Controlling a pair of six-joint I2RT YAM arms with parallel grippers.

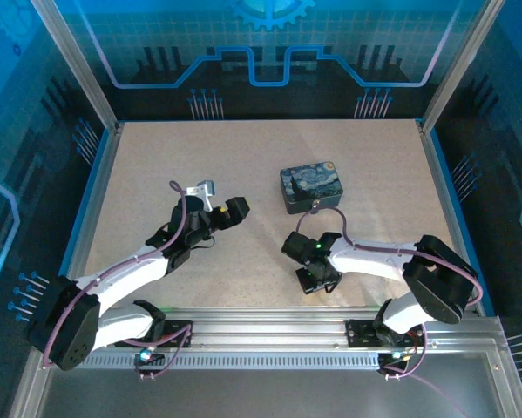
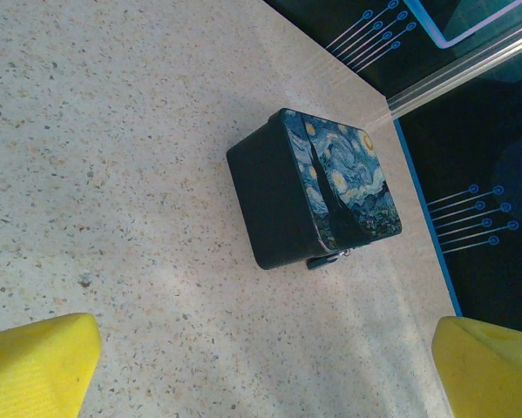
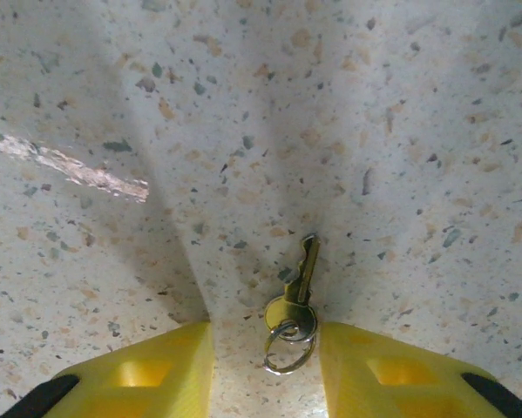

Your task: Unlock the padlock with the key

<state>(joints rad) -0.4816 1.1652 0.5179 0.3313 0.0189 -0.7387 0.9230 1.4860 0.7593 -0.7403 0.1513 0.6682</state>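
The key [image 3: 302,280] lies flat on the speckled counter [image 1: 147,174] right under the right pincer [image 3: 265,344]. It is a small brass-coloured key with its blade pointing away from the wrist and a wire ring [image 3: 287,350] through its round head. The right pincer's yellow fingers [image 3: 147,374] stand partly apart on either side of the key. The head and ring sit in the gap between the tips, closer to the right-hand finger, and nothing is clamped. In the overhead view this pincer [image 1: 318,277] points down at the counter, near of the tin box and right of centre. The starry-night tin box [image 1: 312,187] rests on the counter beyond it, toward the far right. The padlock [image 2: 328,257] is a tiny dark-and-silver piece hanging at the lower edge of the box's front wall, touching the box. It is too small to tell whether its shackle is closed. The left pincer [image 1: 219,200] is raised to the left of the box, well apart from it. In its own wrist view its yellow fingers [image 2: 34,366] are spread wide at the bottom corners and hold nothing, with the box [image 2: 317,196] in front of them.
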